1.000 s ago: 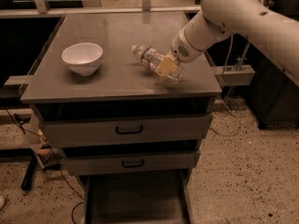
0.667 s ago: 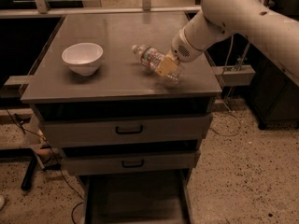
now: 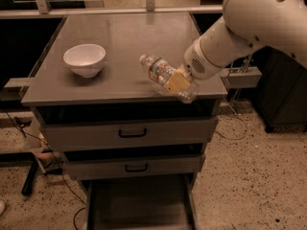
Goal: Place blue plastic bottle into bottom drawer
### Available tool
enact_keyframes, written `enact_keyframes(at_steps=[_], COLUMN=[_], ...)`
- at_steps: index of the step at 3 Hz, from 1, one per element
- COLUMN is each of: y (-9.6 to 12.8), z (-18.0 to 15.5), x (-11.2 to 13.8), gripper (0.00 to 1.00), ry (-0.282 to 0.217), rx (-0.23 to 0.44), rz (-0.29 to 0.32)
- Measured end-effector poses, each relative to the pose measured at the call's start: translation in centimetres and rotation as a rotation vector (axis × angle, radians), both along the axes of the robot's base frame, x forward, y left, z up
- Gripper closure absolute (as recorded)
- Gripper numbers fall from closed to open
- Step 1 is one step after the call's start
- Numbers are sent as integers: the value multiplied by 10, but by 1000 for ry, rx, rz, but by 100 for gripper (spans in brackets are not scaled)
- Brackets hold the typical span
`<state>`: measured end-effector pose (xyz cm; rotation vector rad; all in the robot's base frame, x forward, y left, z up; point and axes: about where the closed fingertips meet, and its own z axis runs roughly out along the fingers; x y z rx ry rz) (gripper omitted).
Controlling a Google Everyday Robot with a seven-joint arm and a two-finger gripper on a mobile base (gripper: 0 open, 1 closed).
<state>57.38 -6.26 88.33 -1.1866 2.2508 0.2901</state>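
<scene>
- Blue plastic bottle: clear, white cap, red-white-bluish label band.
- Gripper, clasped round the bottle at the cabinet top's front right edge: tan.
- Arm: white.
- Bowl: white.
- Cabinet top: grey.
- Drawer handles: black.
- Bottom drawer: grey, dark inside.
- Floor: beige, dark-speckled.

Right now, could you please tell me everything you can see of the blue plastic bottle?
The blue plastic bottle is small and clear, with a white cap and a red-white label band. It is tilted, cap up-left, base at the front right edge of the cabinet top. The gripper is shut around its lower half.
</scene>
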Motion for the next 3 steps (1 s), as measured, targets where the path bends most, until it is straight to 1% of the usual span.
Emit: enact_keyframes(at_steps=[1,2,3], y=[1,1,-1], z=[-7,-7,1], x=[-80,-80,-109], gripper=[100,100,100], ry=[76,76,58], rx=[-17,-16,-28], rz=[-11,-11,-35])
